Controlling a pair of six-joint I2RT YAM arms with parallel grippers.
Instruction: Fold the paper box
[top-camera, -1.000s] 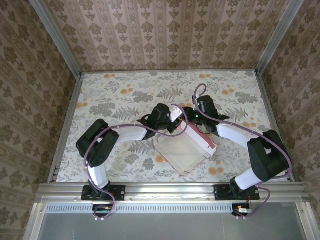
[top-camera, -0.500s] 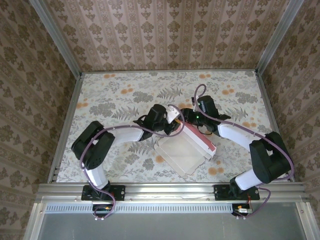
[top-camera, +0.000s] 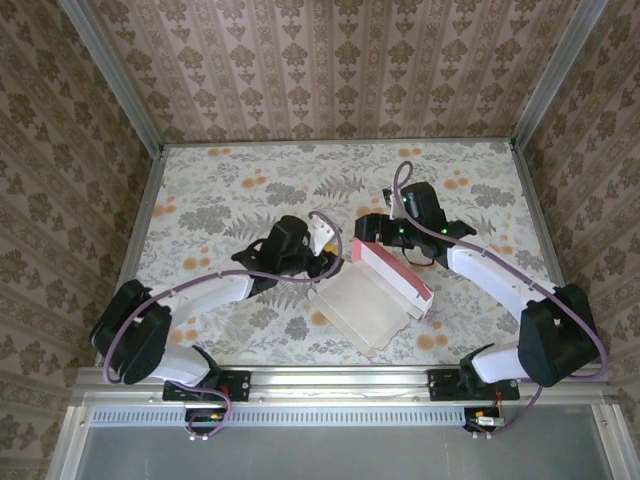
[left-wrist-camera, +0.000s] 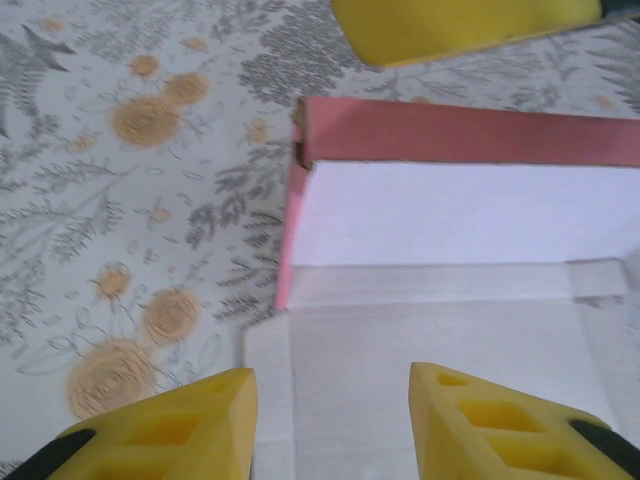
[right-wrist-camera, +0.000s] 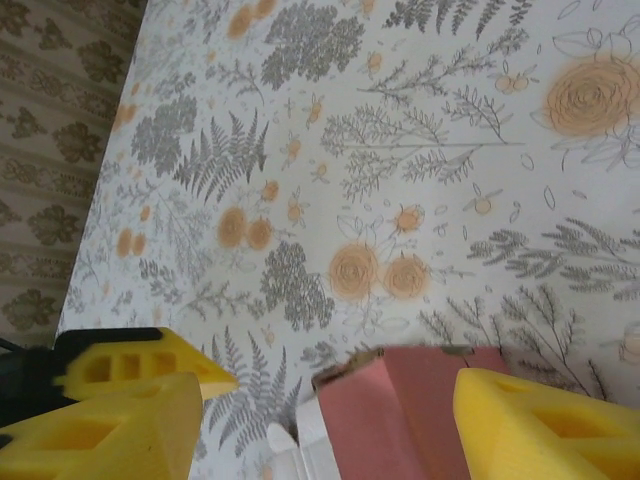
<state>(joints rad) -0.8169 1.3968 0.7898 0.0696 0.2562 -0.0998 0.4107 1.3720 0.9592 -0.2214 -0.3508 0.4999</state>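
Observation:
The paper box (top-camera: 368, 303) lies open in the middle of the table, pale inside facing up, with its salmon-pink far wall (top-camera: 393, 273) standing upright. In the left wrist view the pale floor (left-wrist-camera: 430, 350) and the pink wall (left-wrist-camera: 470, 132) show clearly. My left gripper (top-camera: 332, 258) is open at the box's left corner, and its yellow fingers (left-wrist-camera: 170, 430) straddle the pale floor and a side flap. My right gripper (top-camera: 362, 235) is open just beyond the pink wall's far end (right-wrist-camera: 415, 405), which sits between its fingers (right-wrist-camera: 545, 425) without touching them.
The floral tablecloth (top-camera: 240, 190) covers the table. Metal rails (top-camera: 135, 240) and patterned walls enclose it on three sides. The two grippers are close together over the box's far-left corner; the right one's fingertip (left-wrist-camera: 470, 25) shows in the left wrist view.
The left arm has pulled back toward the left, taking its gripper off the box's far corner. The right gripper has lifted back a little. The box has stayed put.

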